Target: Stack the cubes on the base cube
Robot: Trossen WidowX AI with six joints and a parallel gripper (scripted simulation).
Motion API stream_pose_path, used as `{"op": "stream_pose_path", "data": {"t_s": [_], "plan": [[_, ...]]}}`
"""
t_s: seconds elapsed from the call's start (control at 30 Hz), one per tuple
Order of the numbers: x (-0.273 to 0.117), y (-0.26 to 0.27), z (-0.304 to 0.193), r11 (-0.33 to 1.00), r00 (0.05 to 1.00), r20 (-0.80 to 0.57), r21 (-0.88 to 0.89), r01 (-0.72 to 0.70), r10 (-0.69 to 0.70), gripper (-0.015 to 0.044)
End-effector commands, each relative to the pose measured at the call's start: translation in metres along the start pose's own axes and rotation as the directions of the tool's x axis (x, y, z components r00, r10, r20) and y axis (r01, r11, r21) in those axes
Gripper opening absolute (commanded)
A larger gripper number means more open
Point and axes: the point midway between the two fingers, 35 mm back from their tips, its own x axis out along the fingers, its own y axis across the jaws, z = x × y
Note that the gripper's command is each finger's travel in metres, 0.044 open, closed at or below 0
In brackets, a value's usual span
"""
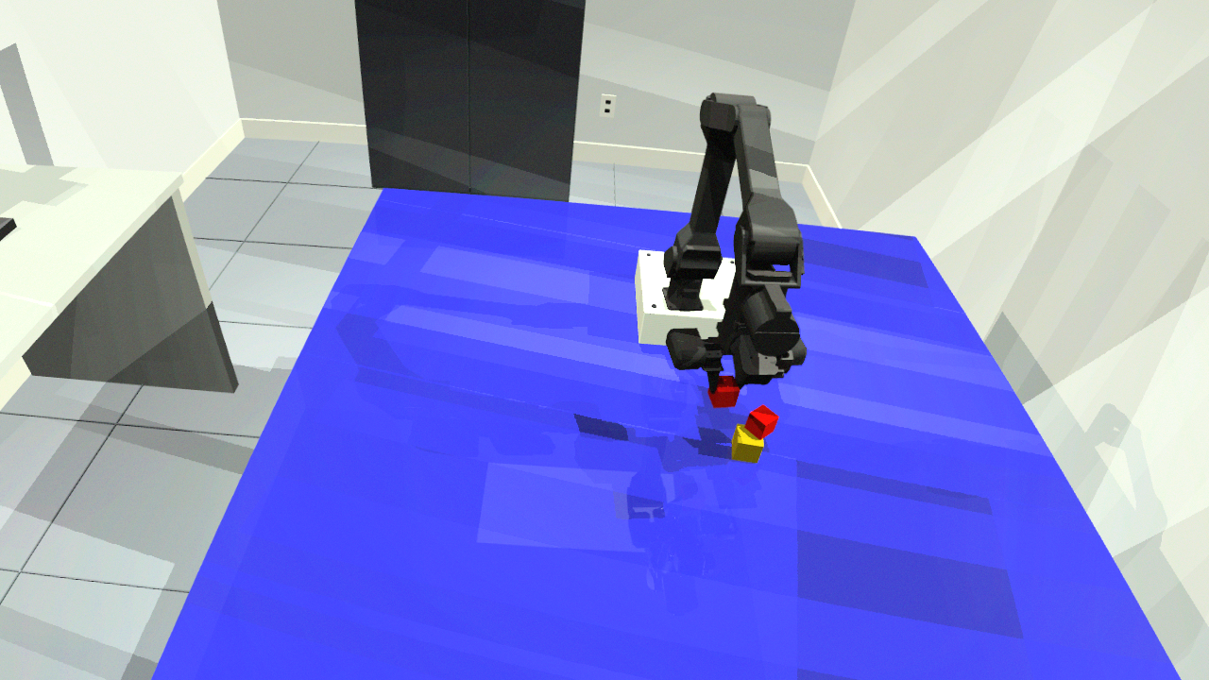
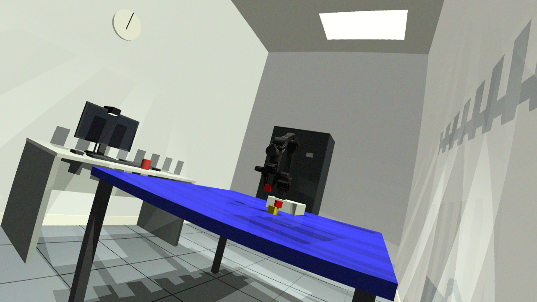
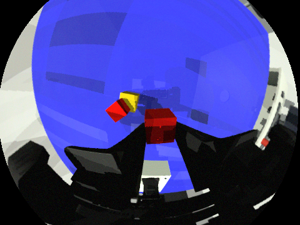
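The yellow base cube (image 1: 747, 445) (image 2: 272, 209) (image 3: 132, 99) sits on the blue table. One red cube (image 1: 763, 421) (image 2: 278, 204) (image 3: 116, 110) rests on one top corner of it, turned relative to it and overhanging its side. My gripper (image 3: 159, 125) is shut on the other red cube (image 1: 723, 394) (image 2: 267, 187) (image 3: 160, 132). In the wrist view that cube sits between the two fingertips. The gripper holds it raised above the table, apart from the yellow cube and on the arm-base side of it. The contact between the resting red cube and the yellow cube is partly hidden.
The arm's white base block (image 1: 676, 328) (image 2: 297, 208) (image 3: 156, 169) stands on the blue table (image 1: 405, 541) (image 2: 232, 221) behind the cubes. A separate white desk (image 1: 93, 219) (image 2: 56, 150) with a monitor (image 2: 107, 127) and a red cup (image 2: 146, 164) stands off to the left.
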Motion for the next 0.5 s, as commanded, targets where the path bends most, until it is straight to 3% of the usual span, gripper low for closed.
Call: {"op": "stream_pose_path", "data": {"t_s": [0.0,0.47], "plan": [[0.001,0.004,0.003,0.994,1.0,-0.002,0.105,-0.004,0.004,0.0105],[0.002,0.018,0.012,0.855,1.0,-0.001,0.519,-0.004,0.005,0.0105]]}}
